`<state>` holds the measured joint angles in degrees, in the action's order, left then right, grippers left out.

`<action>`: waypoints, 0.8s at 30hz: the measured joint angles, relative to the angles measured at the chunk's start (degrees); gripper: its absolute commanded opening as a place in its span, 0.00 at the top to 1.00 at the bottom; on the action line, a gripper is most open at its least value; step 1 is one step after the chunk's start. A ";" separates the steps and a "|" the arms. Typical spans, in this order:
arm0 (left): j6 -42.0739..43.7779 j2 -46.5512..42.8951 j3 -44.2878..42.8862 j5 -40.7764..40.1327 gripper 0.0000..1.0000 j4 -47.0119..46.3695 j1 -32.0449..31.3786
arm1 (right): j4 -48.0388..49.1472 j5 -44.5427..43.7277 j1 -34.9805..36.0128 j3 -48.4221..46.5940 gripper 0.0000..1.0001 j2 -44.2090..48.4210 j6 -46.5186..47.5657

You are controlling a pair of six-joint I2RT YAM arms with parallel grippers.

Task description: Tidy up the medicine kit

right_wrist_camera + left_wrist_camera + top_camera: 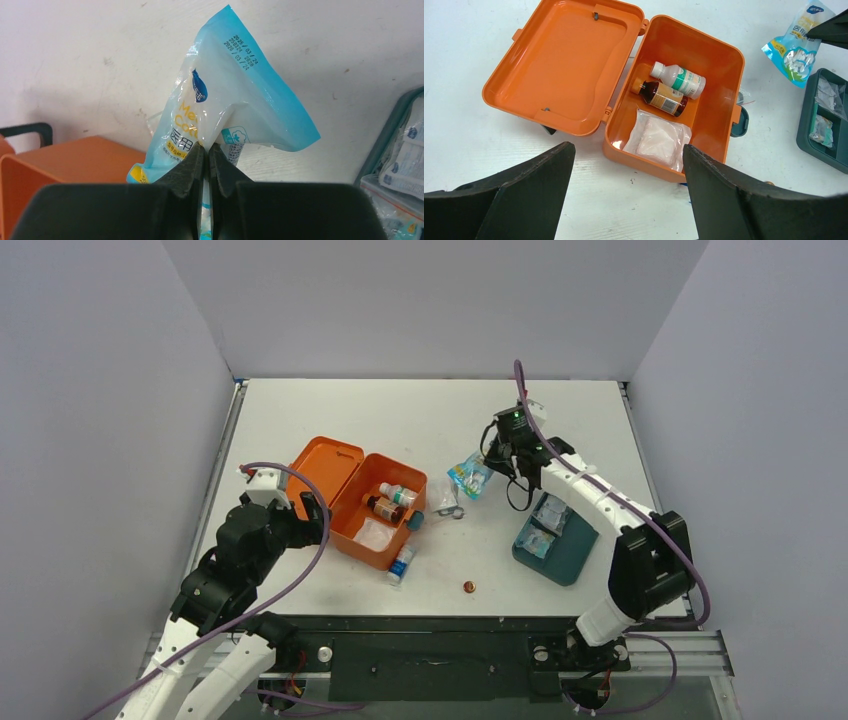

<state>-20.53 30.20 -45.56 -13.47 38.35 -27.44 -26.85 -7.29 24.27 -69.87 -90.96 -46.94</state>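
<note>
From above, we see the kit (325, 470) lying open on the left half of the tabletop (420, 415), about midway between the far and near edges, with its lid laid flat to the left. The left gripper (316, 520) is just beside the kit's near left side, fingers spread and holding nothing. Right of the kit, the right gripper (492, 462) is clamped on a blue pouch (469, 478). A teal tray (575, 550) lies toward the right, near the near edge. A small bottle (400, 565) lies against the kit's near wall, and a small brown round thing (468, 587) lies by the near edge.

At the left wrist, we find a white bottle (677, 79) and a brown bottle (663, 97) lying side by side in the kit's base, with a clear packet (658, 142) beside them. The fingers (524, 195) stand wide apart, clear of the kit.

At the right wrist, the fingers (180, 175) are pinched together on the pouch's lower part. We see an orange corner of the kit at lower left and the tray at the right edge.
</note>
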 measured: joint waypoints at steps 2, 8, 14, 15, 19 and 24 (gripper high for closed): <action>0.00 0.00 0.00 0.00 0.23 0.00 0.00 | -0.94 0.04 2.19 -0.79 1.00 1.20 0.70; 0.00 0.00 0.00 0.02 0.23 0.00 0.00 | -2.54 0.20 8.09 -3.32 1.00 3.82 1.09; 0.00 -0.02 0.00 0.24 0.23 0.00 0.00 | -3.23 0.17 13.57 -5.81 1.00 4.00 -0.31; 0.00 -0.02 0.00 0.24 0.23 -0.02 0.00 | -3.37 0.15 14.47 -6.34 1.00 3.96 -0.50; 0.00 -0.02 0.00 0.31 0.23 0.00 0.00 | -3.82 0.09 18.14 -9.77 1.00 2.84 -1.33; 0.00 -0.09 0.00 0.52 0.23 0.00 0.00 | -3.76 0.00 22.27 -15.65 1.00 -1.36 -2.10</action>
<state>-20.53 30.11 -45.56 -12.95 38.35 -27.44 -30.61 -7.29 46.54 -85.52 -92.31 -49.04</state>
